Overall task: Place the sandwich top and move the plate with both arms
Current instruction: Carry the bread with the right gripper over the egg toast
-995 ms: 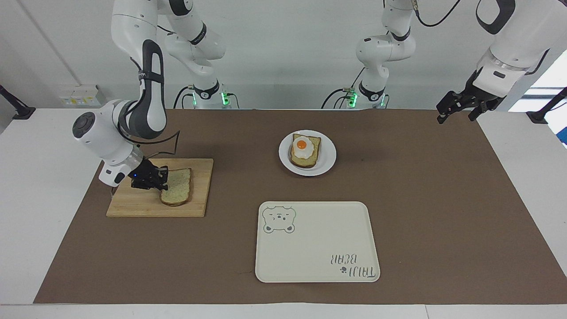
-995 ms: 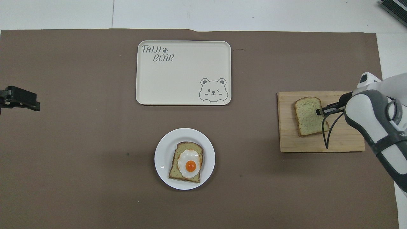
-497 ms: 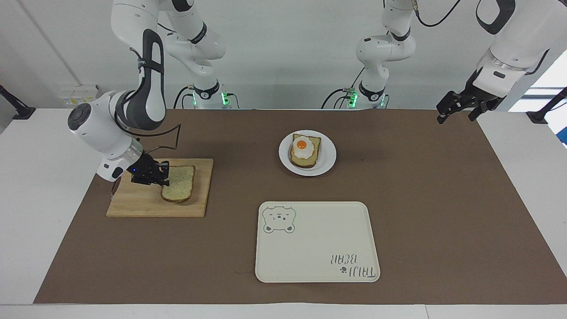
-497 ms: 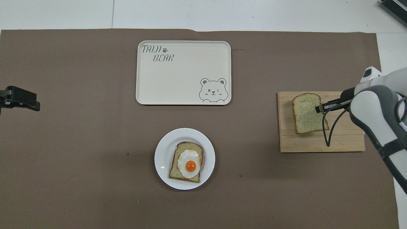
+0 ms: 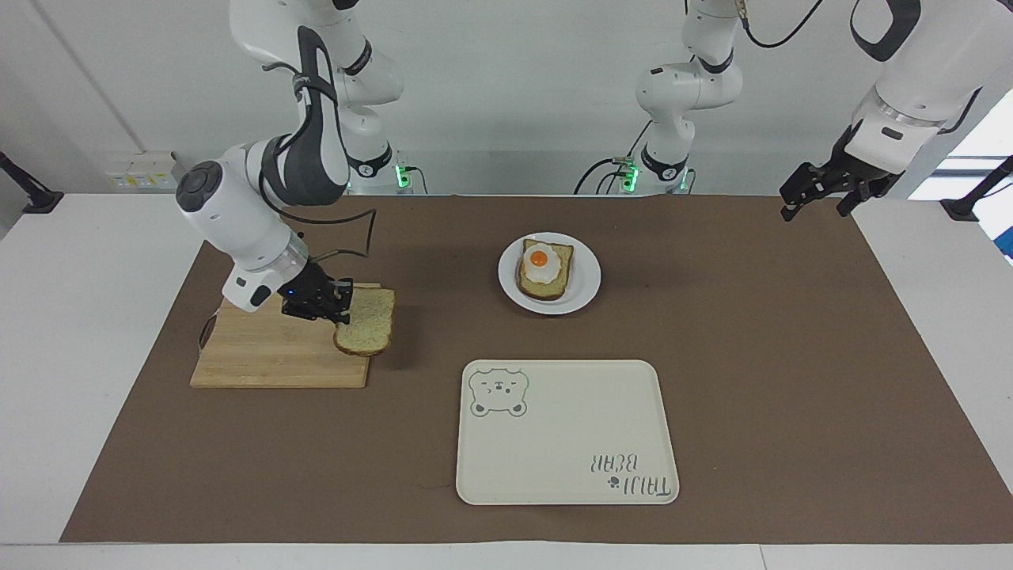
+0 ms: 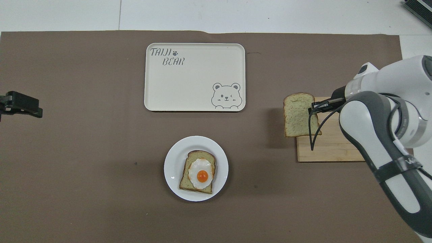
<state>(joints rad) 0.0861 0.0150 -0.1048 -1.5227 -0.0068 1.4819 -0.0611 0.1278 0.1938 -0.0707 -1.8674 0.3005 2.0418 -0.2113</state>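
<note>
Tan sandwich top (image 5: pixel 365 321) hangs over the wooden board's (image 5: pixel 269 356) edge, pinched at its crust by right gripper (image 5: pixel 336 311) | light, soft, crumbly, so an edge pinch seems best | left gripper (image 5: pixel 819 192) waits open, over the mat's left side | plate (image 5: pixel 584 277) holds egg slice (image 5: pixel 546 271)

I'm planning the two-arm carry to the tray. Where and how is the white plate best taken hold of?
Probably by its bare rim. The plate is shallow and round, and the egg-topped bread fills its middle, so only the edge is free. Each gripper could pinch the rim from above at its own arm's end: the waiting left gripper on one, the right gripper, now holding the sandwich top, on the other.
</note>
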